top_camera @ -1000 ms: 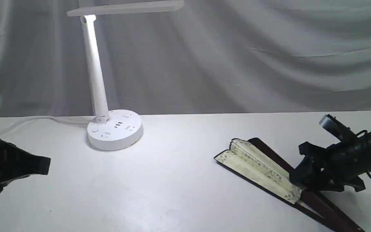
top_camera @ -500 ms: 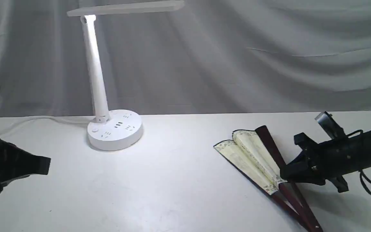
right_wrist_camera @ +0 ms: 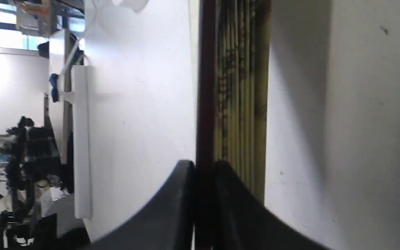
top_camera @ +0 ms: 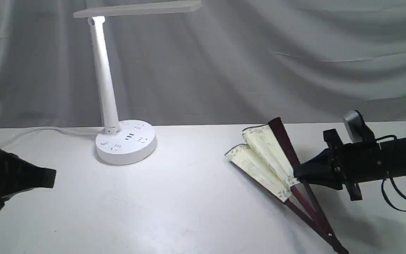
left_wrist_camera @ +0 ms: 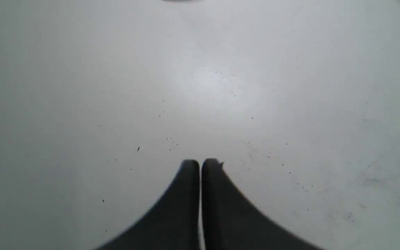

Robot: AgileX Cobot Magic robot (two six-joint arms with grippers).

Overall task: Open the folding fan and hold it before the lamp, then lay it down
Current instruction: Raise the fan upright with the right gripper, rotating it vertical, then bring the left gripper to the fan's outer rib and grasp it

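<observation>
Maroon rib of folding fan [top_camera: 270, 155] clamped in my R gripper [top_camera: 296, 171]; L gripper [left_wrist_camera: 200, 164] closed, empty. Opening step; next, spread fully.

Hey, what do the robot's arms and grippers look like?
Both are matte black. The right gripper has curved fingers tapering to narrow tips, a grey camera atop its wrist and black cables looping beneath. The left gripper looks alike. No markings show.

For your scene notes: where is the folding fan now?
In the exterior view, the folding fan is right of the lamp, partly open, pinched by the right gripper.
</observation>
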